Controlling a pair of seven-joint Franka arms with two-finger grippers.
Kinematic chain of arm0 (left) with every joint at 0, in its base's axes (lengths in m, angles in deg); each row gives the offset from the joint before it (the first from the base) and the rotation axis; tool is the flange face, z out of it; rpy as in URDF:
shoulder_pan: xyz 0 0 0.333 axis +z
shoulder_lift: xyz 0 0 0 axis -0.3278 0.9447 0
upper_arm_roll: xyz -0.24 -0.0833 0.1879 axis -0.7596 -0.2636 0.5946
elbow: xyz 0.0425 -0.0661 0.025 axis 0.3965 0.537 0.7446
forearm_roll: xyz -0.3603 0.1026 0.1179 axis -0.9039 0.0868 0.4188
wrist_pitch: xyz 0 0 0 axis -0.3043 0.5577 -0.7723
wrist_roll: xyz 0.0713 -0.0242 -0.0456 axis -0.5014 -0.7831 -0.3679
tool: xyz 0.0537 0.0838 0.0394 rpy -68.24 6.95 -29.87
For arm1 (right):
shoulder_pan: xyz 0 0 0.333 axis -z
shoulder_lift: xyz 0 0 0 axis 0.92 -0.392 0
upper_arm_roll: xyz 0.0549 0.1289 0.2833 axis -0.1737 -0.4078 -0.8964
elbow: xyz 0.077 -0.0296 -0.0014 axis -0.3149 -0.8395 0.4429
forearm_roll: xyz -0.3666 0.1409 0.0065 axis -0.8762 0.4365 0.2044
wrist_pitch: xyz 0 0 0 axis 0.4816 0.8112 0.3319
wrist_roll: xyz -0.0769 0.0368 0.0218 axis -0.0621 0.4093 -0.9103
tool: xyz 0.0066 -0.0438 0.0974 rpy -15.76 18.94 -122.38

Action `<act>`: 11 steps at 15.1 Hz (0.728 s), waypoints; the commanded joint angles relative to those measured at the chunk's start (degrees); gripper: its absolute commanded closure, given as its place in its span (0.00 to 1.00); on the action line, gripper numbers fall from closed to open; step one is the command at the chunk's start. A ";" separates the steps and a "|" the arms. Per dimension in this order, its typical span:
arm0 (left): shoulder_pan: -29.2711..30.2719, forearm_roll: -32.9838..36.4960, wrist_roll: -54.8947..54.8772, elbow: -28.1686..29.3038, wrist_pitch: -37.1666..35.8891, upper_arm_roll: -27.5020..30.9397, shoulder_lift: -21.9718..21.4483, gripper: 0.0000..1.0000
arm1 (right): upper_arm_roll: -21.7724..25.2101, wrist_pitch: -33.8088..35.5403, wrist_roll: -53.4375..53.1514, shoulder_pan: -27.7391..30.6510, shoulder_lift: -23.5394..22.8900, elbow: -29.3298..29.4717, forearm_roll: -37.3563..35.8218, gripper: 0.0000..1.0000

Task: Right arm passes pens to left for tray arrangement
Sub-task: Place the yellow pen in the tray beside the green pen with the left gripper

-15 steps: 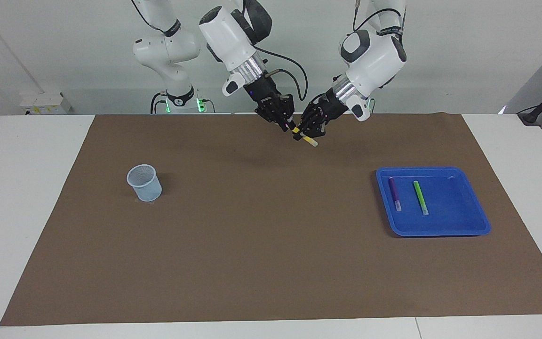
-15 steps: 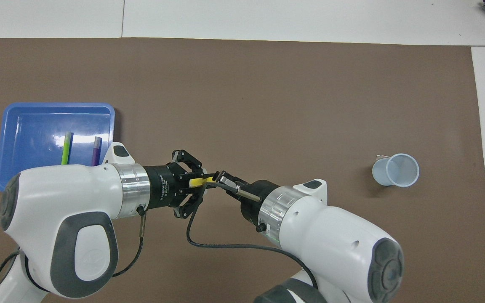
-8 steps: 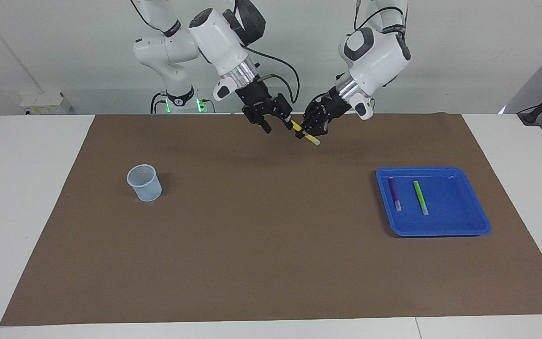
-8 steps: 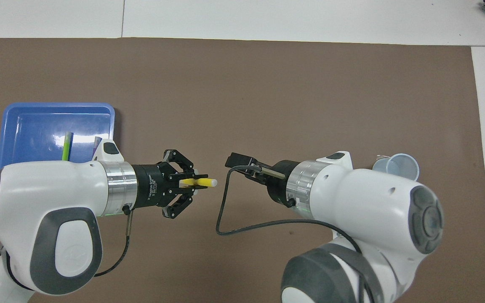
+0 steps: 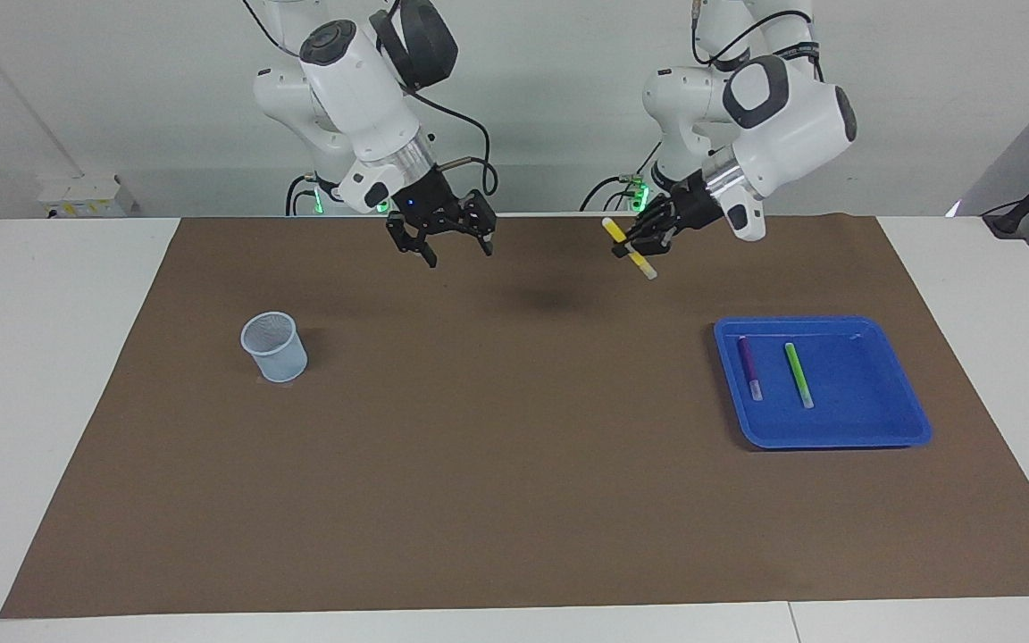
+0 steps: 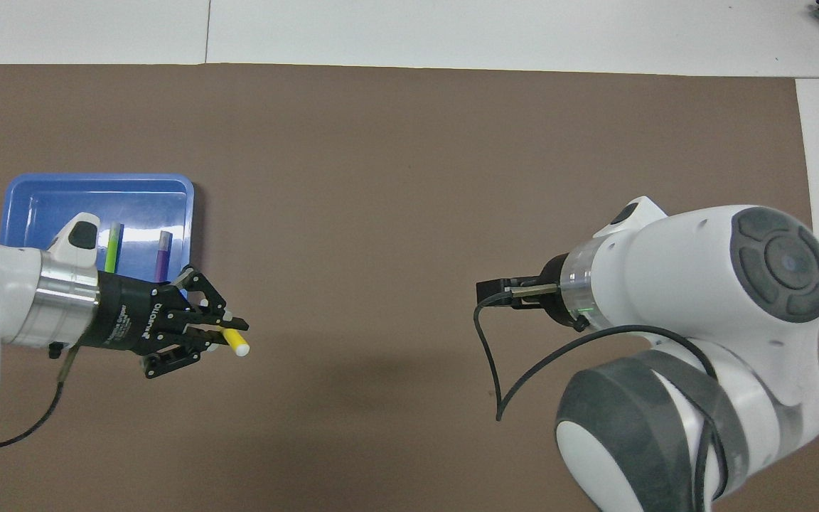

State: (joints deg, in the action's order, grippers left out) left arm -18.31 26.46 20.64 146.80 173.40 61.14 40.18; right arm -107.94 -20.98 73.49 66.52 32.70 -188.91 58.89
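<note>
**Third pen handed over, tray drop still to come**

Toward the right arm's end of the mat [image 5: 514,464] stands the mesh cup [image 5: 273,346], with no pen showing in it. The right gripper [image 5: 459,252] hangs over the mat's robot-side edge, between the cup and the middle, its jaws spread wide and empty.

Toward the left arm's end, the left gripper [image 5: 644,239] is up over the mat with its jaws pinching the yellow pen [image 5: 629,249]. The pen is tilted and its pale tip points down. The gripper is not over the tray [image 5: 836,441] yet. In the overhead view it sits just short of the tray's corner that is nearest the robots and the middle of the mat.

In the tray the purple pen [image 5: 749,366] and the green pen [image 5: 798,375] lie side by side, apart, roughly parallel.

So two of the three pens look placed and the last handover looks done. What seems left is to carry the yellow pen over the tray and lay it beside the green one.

A second ago both grippers met over the middle of the mat's robot-side edge, each on the yellow pen. Since then the right gripper has let go and drawn back toward the cup's end. The left has swung the pen toward the tray. The cup, the tray and the two placed pens have not moved.
</note>
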 commanded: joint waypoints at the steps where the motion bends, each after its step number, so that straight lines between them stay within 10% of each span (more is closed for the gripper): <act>1: 4.26 7.65 -13.38 -2.62 -7.62 -0.43 -0.11 1.00 | 8.12 8.24 7.45 -3.37 -3.56 6.71 -5.66 0.00; 11: 9.90 36.57 -52.96 -5.52 -5.19 -0.34 3.39 1.00 | 13.86 13.26 23.30 -2.76 -7.97 13.06 -14.55 0.00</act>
State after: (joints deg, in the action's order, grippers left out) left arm -9.37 58.45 -27.38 143.69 167.06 61.33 40.79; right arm -94.26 -10.27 96.12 63.81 24.60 -176.60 45.24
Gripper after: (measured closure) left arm 0.815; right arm 0.000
